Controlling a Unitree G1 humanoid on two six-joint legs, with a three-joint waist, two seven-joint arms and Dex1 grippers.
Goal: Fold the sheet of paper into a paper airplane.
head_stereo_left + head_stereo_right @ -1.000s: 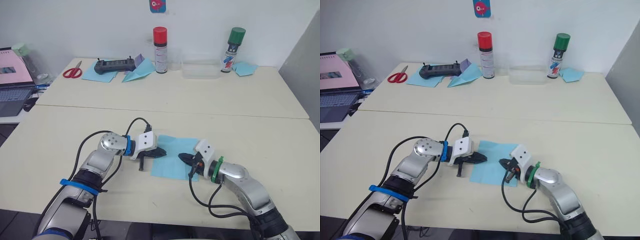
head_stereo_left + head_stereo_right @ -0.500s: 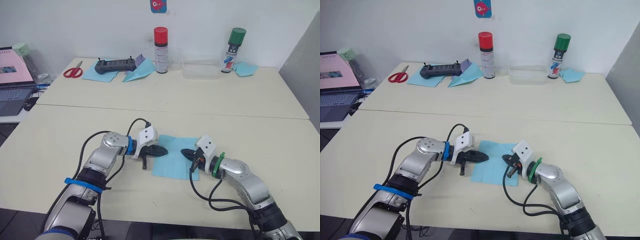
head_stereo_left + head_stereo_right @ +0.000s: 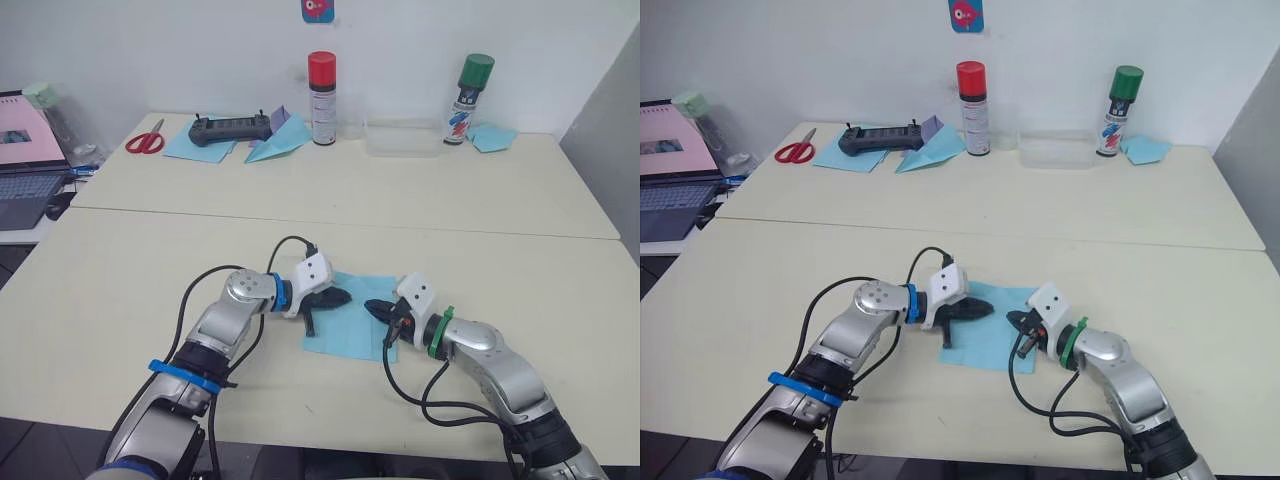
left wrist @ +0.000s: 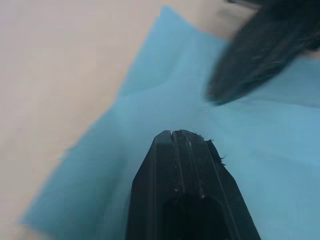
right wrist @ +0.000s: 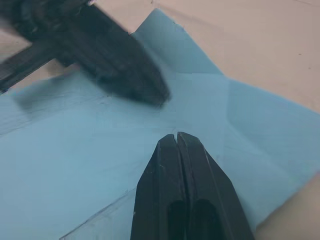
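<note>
The sheet of paper [image 3: 349, 318] lies flat on the near table, light blue with faint crease lines [image 5: 227, 107]. My left gripper [image 3: 341, 297] is shut, its tip over the sheet's left part, seen close in the left wrist view [image 4: 181, 134]. My right gripper [image 3: 371, 306] is shut too, its tip [image 5: 176, 136] over the sheet's right part. The two tips point at each other a short gap apart above the paper's middle. Neither holds anything. I cannot tell whether the tips touch the paper.
On the far table stand a red-capped spray can [image 3: 321, 98], a green-capped can [image 3: 467, 98] and a clear box [image 3: 402, 140]. Scissors [image 3: 146, 143], a black controller [image 3: 232, 128], a light-blue dart [image 3: 278, 142] and a teal scrap [image 3: 492, 138] lie there. A laptop [image 3: 25, 150] sits at far left.
My left gripper has slid right, from beside the sheet's left edge to over the paper. The right gripper has edged a little to the right. The sheet stays flat.
</note>
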